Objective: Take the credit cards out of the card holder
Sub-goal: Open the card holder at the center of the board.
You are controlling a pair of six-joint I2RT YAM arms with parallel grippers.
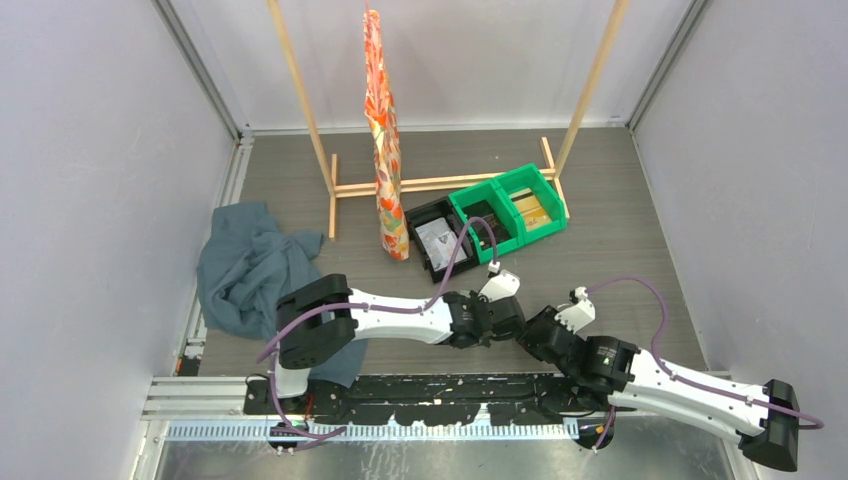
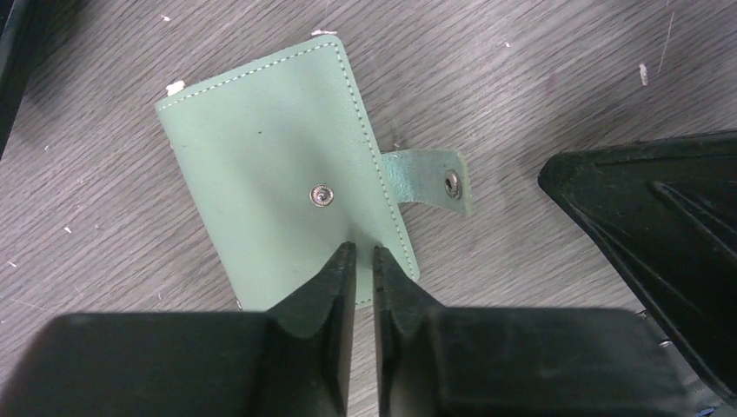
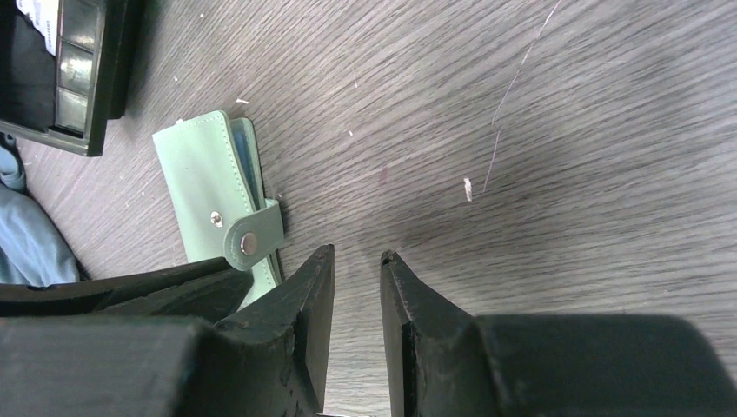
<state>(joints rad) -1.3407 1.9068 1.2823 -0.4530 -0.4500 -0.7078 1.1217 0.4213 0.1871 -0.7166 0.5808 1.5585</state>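
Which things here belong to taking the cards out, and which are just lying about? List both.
Job in hand:
card holder
its snap strap, undone
left fingers at the holder's edge

Lying about:
teal cloth
green bins
black bin
wooden rack
orange patterned fabric

worktop (image 1: 620, 250): grey wood-grain surface, scratched and flecked with pale specks. walls (image 1: 90, 150): plain pale lilac panels on three sides, aluminium rails (image 1: 203, 70) at the corners. light wooden rack (image 1: 440, 184) at rear. lighting even.
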